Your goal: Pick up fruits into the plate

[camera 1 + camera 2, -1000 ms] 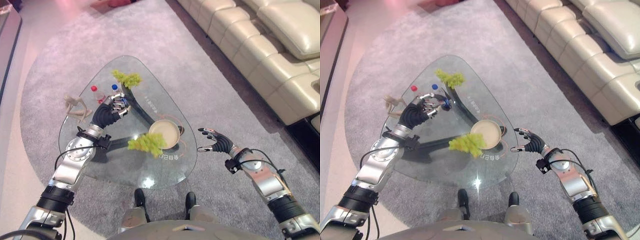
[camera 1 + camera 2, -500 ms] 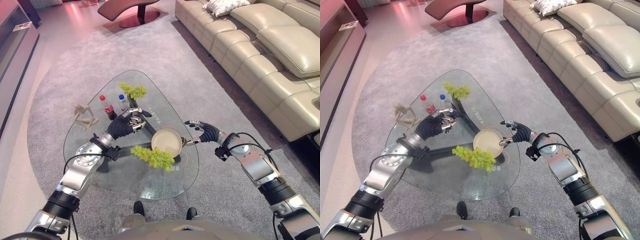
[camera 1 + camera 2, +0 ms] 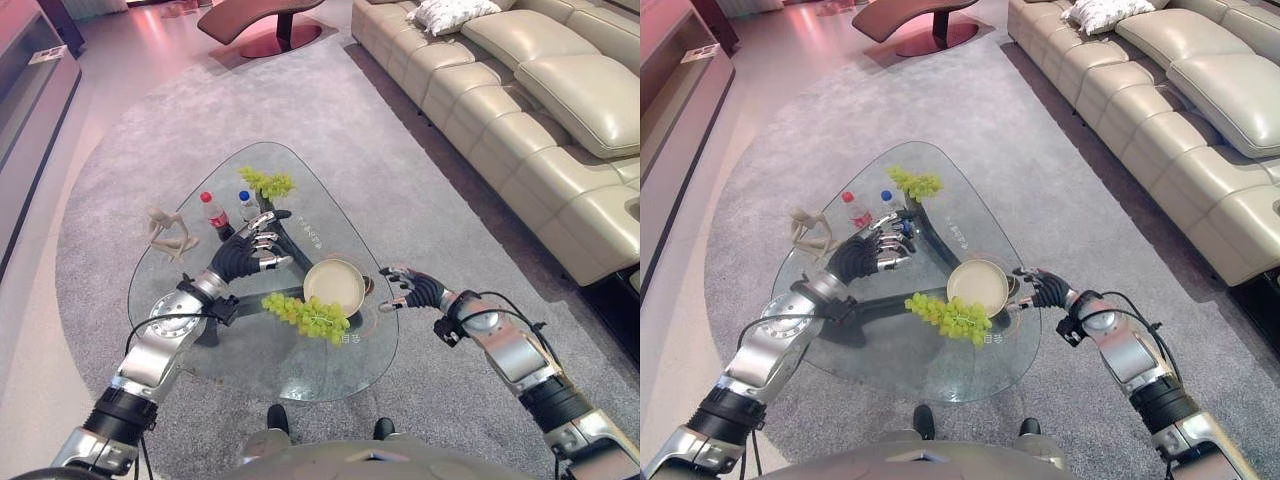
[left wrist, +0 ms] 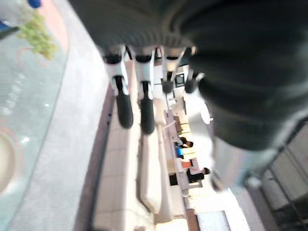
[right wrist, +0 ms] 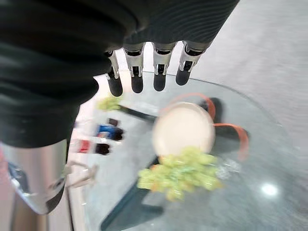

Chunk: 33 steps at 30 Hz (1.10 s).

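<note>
Left hand hovers over the glass table, fingers loose, empty. Right hand sits off the table edge, fingers relaxed too. Grapes lie just beside the plate (second bunch at the far end).

on the rounded-triangle glass coffee table, a round cream plate sits right of centre, a bunch of green grapes touching its near-left edge. a second green grape bunch lies at the far tip, two small bottles left of it, a beige figurine further left. cream leather sofa off right.
</note>
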Motion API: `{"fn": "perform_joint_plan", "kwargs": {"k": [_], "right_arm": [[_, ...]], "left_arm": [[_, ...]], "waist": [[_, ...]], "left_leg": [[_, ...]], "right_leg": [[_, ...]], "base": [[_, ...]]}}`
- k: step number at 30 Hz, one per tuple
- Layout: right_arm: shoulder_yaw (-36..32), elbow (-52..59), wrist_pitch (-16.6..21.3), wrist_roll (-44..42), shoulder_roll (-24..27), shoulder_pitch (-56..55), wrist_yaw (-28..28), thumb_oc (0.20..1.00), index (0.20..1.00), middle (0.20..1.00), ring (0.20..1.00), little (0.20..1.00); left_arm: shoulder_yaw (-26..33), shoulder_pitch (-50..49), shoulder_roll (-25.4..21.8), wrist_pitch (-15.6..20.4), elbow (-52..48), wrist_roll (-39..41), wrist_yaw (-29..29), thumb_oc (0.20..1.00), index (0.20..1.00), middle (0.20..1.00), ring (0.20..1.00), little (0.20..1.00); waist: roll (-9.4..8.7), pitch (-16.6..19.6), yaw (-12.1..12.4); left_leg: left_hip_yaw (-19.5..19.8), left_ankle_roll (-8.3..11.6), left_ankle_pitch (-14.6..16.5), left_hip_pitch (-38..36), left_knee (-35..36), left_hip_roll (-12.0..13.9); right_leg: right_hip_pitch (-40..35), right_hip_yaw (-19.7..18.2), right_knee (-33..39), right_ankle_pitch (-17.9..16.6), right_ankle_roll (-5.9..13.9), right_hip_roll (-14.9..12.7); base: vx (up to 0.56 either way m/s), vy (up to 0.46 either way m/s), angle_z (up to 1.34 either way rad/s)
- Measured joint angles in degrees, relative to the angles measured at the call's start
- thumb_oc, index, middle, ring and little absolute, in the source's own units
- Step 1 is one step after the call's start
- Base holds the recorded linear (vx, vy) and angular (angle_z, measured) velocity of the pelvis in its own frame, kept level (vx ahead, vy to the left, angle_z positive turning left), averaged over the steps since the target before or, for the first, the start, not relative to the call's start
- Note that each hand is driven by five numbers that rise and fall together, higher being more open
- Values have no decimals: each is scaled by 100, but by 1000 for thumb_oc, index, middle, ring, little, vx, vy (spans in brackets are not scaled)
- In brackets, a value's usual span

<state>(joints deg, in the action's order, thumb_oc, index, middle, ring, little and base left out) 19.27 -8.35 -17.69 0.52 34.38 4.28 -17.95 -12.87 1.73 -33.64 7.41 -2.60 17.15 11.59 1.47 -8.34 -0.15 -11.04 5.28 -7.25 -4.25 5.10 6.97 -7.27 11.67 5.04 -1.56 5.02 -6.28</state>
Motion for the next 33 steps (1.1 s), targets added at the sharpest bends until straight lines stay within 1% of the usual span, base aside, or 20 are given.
{"fn": "perform_joint_plan", "kwargs": {"k": [2,4,6,8,11,12,13,14,15,17,19,20,23,24,25,26,28,29,33], "right_arm": [[-84,-397,-6,-38,0,-159,79,1000,1000,1000,1000,1000],[-100,-926,-4,-50,11,-196,246,1000,1000,1000,1000,1000],[-101,-1188,-43,-48,30,-260,340,1000,1000,1000,1000,1000],[-96,-1601,-82,-18,31,-282,521,1000,1000,1000,1000,1000],[-93,-2489,-99,31,37,-179,819,1000,1000,1000,1000,1000],[-92,-2878,-65,57,37,-156,912,1000,1000,1000,1000,1000],[-86,-3302,84,64,32,-90,995,1000,1000,1000,1000,1000],[-86,-3597,139,63,38,-52,1083,1000,1000,1000,1000,1000],[-86,-3739,168,63,39,-13,1134,1000,1000,1000,1000,1000],[-79,-4143,304,59,46,184,1224,1000,1000,1000,1000,1000],[-37,-4678,514,38,31,522,1284,1000,1000,1000,1000,1000],[-37,-4773,572,5,31,628,1306,1000,1000,1000,1000,1000],[-30,-4881,740,-1,4,928,1395,1000,1000,1000,1000,1000],[-21,-4921,793,-20,-11,1000,1413,1000,1000,1000,1000,1000],[50,-4944,847,-112,-29,1121,1470,1000,1000,1000,1000,1000],[95,-4956,877,-125,-43,1201,1499,1000,1000,1000,1000,1000],[158,-4942,940,-167,-119,1498,1546,1000,1000,1000,1000,1000],[185,-4934,955,-174,-134,1567,1554,1000,1000,1000,1000,1000],[196,-4946,954,-273,-173,1731,1613,1000,1000,1000,1000,1000]], "left_arm": [[-9,-34,-81,-6,255,-438,-64,1000,1000,1000,1000,1000],[-44,-29,-306,-26,697,-1040,-122,1000,1000,1000,1000,1000],[-71,-24,-465,-109,905,-1579,-144,1000,1000,1000,1000,1000],[-489,173,-808,-118,1165,-2291,-268,1000,1000,1000,1000,1000],[-933,541,-1143,-232,1477,-3124,-352,1000,1000,1000,1000,1000],[-1065,709,-1184,-240,1614,-3400,-375,1000,1000,1000,1000,1000],[-1327,941,-1285,-229,1760,-3688,-432,1000,1000,1000,1000,1000],[-1515,1123,-1381,-225,1841,-3925,-474,1000,1000,1000,1000,1000],[-1654,1253,-1457,-222,1882,-4021,-497,1000,1000,1000,1000,1000],[-1967,1741,-1578,-216,2058,-4270,-545,1000,1000,1000,1000,1000],[-2471,2538,-1569,-216,2416,-4479,-627,1000,1000,1000,1000,1000],[-2560,2779,-1560,-215,2473,-4585,-713,1000,1000,1000,1000,1000],[-2718,3245,-1457,-204,2694,-4661,-988,1000,1000,1000,1000,1000],[-2764,3340,-1422,-177,2795,-4661,-1110,1000,1000,1000,1000,1000],[-2781,3439,-1370,-87,3008,-4650,-1393,1000,1000,1000,1000,1000],[-2779,3504,-1342,-63,3131,-4646,-1507,1000,1000,1000,1000,1000],[-2743,3743,-1248,-51,3510,-4638,-1847,1000,1000,1000,1000,1000],[-2731,3796,-1212,-51,3581,-4640,-1953,1000,1000,1000,1000,1000],[-2735,3948,-1127,-59,3931,-4648,-2233,1000,1000,1000,1000,1000]], "waist": [[44,37,-5],[113,69,-53],[149,67,-71],[178,37,-77],[253,-194,-66],[271,-287,-71],[280,-355,-59],[290,-407,-73],[297,-441,-75],[308,-687,-131],[312,-984,-164],[289,-1161,-191],[234,-1572,-278],[196,-1639,-305],[160,-1673,-299],[140,-1723,-296],[65,-2067,-328],[43,-2185,-348],[10,-2254,-334]], "left_leg": [[2,-1,1,62,1,1],[8,-4,-4,213,0,-1],[11,-9,-16,300,0,-5],[32,-15,-47,389,-1,-12],[34,-29,-85,511,-2,-24],[36,-29,-87,511,-2,-27],[37,-28,-87,531,-2,-27],[37,-25,-103,608,-2,-25],[45,-23,-111,668,-2,-20],[41,-32,-171,813,-4,-18],[42,-50,-236,1013,-5,-19],[24,-55,-257,1064,-5,-20],[22,-59,-277,1096,-5,-25],[-6,-59,-276,1120,-6,-37],[-52,-58,-277,1218,-10,-30],[-79,-55,-279,1256,-17,-19],[-126,-55,-280,1298,-57,-5],[-150,-55,-280,1312,-60,-8],[-221,-69,-290,1641,-94,-16]], "right_leg": [[80,0,-11,2,0,-2],[220,-1,-15,-17,-13,-3],[300,1,-10,-34,4,-4],[408,3,-14,-44,5,-6],[513,4,-2,-90,9,-10],[526,4,4,-92,10,-12],[547,3,2,-92,10,-11],[630,-5,-7,-99,5,-6],[683,-3,-7,-106,9,-3],[822,-14,-9,-195,8,9],[1026,-21,-37,-248,9,10],[1101,-50,-41,-282,7,18],[1129,-55,-40,-313,5,34],[1193,-86,-63,-313,5,52],[1358,-145,-143,-313,5,63],[1423,-168,-182,-313,5,65],[1528,-203,-305,-314,4,67],[1574,-223,-330,-314,4,66],[2008,-322,-493,-313,4,46]], "base": [[-100,57,0],[-85,38,0],[-131,57,0],[-130,68,1],[-71,43,1],[-107,27,0],[-119,17,-1],[-116,12,-2],[-111,7,-4],[-145,-12,-3],[-157,-46,-3],[-115,-42,-5],[-122,-45,-4],[-143,-46,-14],[-90,-18,-20],[-81,-5,-23],[-112,3,-13],[-94,8,-11],[-38,17,-11]]}}
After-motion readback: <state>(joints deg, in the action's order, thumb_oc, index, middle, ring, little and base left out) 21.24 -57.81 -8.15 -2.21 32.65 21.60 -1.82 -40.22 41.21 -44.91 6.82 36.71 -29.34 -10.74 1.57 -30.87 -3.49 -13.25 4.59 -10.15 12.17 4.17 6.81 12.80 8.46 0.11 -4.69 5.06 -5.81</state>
